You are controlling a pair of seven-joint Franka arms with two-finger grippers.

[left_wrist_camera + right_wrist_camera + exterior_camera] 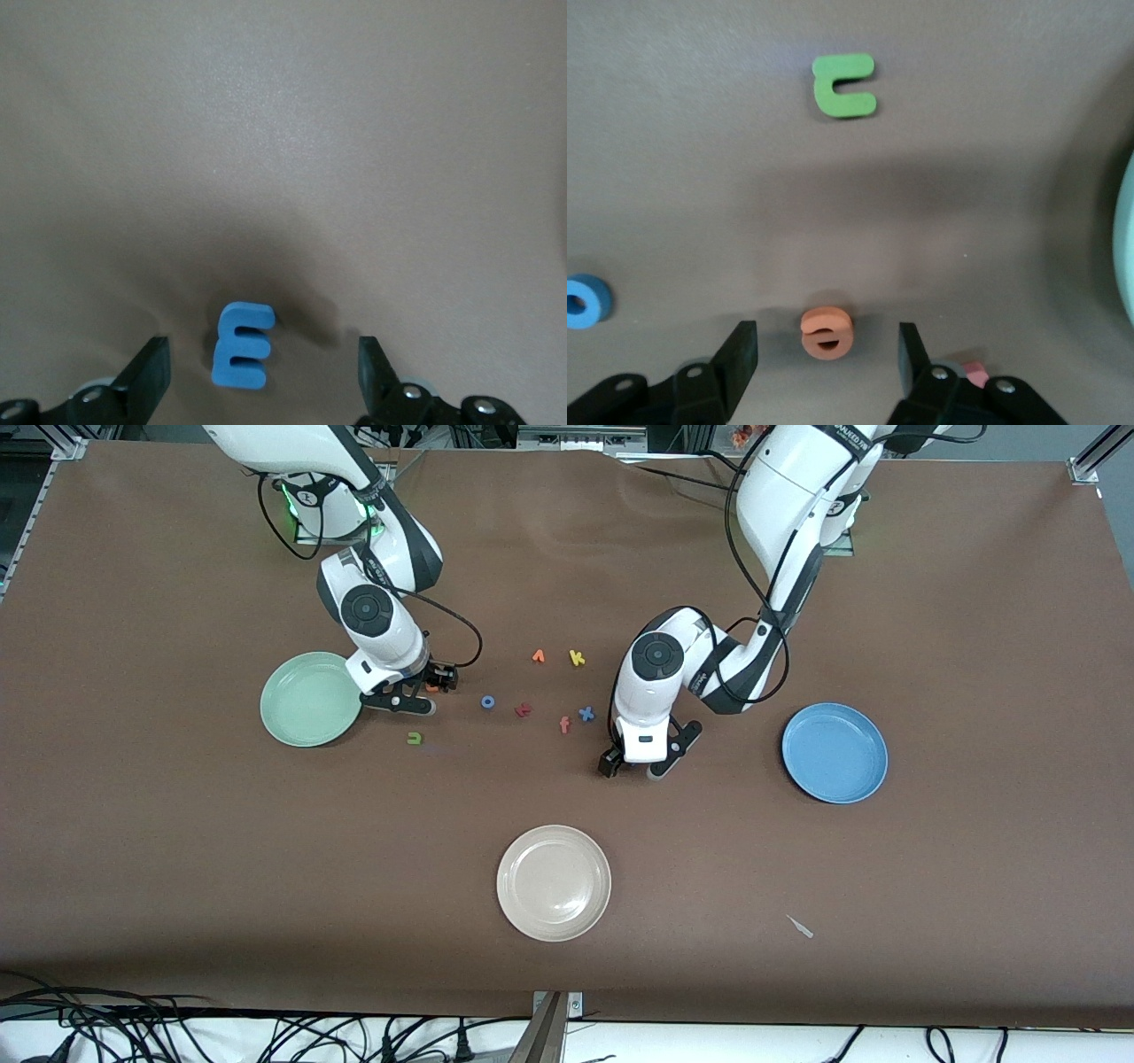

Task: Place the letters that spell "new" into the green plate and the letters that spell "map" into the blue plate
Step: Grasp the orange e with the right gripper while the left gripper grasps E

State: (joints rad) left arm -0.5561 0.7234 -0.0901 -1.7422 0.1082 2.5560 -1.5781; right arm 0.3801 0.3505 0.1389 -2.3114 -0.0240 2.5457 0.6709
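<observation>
My right gripper [429,690] is low over the table beside the green plate [276,717], open. The orange e [827,332] lies between its fingers [742,352], with a gap on each side. The olive-green n [844,85] [414,738] lies nearer the front camera. A small pink piece [974,374] shows beside one finger. My left gripper [263,376] [634,769] is down at the table between the letter cluster and the blue plate [877,779], open around the blue m [241,345], touching neither side. The m is hidden in the front view.
A blue round letter [488,701], a dark red k [524,709], an orange f [564,724], a blue x [586,713], an orange v [538,656] and a yellow y [577,658] lie between the arms. A beige plate [514,908] sits nearest the front camera.
</observation>
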